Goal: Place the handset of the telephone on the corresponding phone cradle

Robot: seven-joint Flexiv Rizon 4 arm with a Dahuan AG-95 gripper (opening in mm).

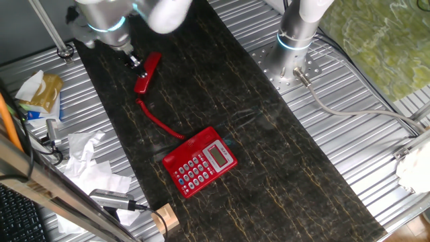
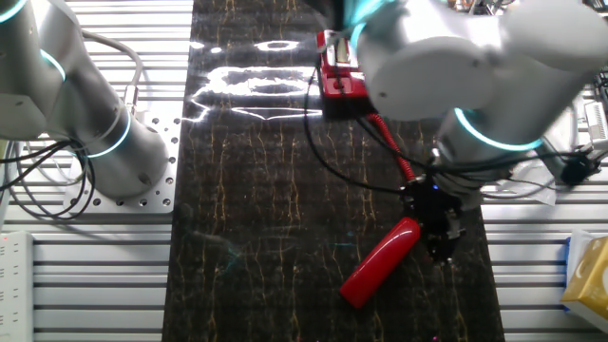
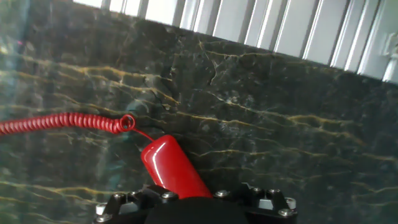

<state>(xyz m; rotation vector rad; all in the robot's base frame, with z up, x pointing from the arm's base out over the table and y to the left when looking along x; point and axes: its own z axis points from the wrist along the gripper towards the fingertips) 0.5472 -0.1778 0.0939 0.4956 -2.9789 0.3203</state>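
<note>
The desk (image 1: 282, 168), a dark marbled slab with gold veins between ribbed metal panels, carries everything here. The arm reaches down at one end of it, and its gripper (image 2: 439, 231) is closed on one end of the handset (image 2: 380, 262); the rest of the red receiver juts out beyond the fingers, tilted, low over the dark surface. Whether its free end touches the desk cannot be told.

The telephone (image 1: 199, 161) sits well apart from the gripper, toward the other end of the slab, keypad and pale display facing up. Its phone cradle (image 1: 190, 141) lies open along the edge of the base nearer the gripper. A coiled red cord (image 1: 156, 121) runs from the handset's free end back to the base.

The hand view shows what the fixed views do not: the cord's small end loop just beside the handset's rounded tip (image 3: 166, 160). The base appears only in the two fixed views.
</note>
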